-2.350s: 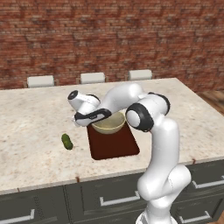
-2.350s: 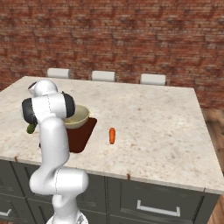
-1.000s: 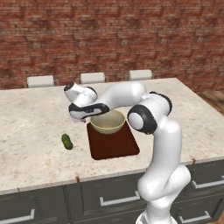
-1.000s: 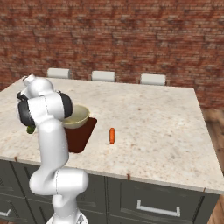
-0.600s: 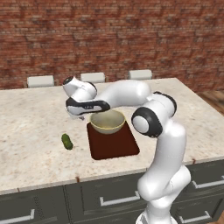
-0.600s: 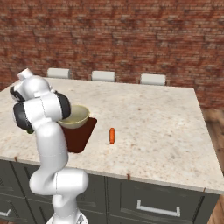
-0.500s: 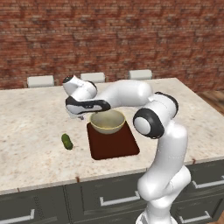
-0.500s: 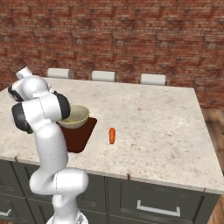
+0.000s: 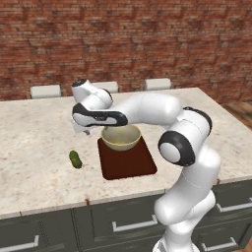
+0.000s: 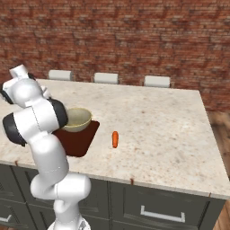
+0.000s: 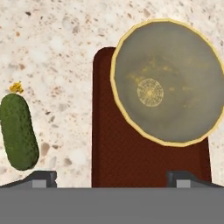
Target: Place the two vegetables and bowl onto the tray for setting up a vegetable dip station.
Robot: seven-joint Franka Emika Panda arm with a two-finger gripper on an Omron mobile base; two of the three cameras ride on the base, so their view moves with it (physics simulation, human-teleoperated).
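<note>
On the speckled stone bench (image 9: 39,177) nearest us, we see the dark-green cucumber (image 9: 75,159) lying alone, just beside the left edge of the reddish-brown tray (image 9: 129,165) but not touching it. From the hand view we look down on the same cucumber (image 11: 18,131) with a small yellow tip at one end, the tray (image 11: 131,162) beside it, and our tool's two dark fingertips (image 11: 41,177) standing wide apart at the bottom edge, released and empty. The beige-cream bowl (image 9: 120,137) with its yellow rim sits on the far end of the tray, its rim overhanging the tray's edge in the hand view. Our tool (image 9: 82,129) hovers above the bench just left of the bowl. In the right base view the orange carrot (image 10: 115,139) lies on the bench near the tray's right side, apart from it. Beyond the bench stand three pale chair backs (image 9: 106,86) and a red brick wall (image 9: 128,44).
</note>
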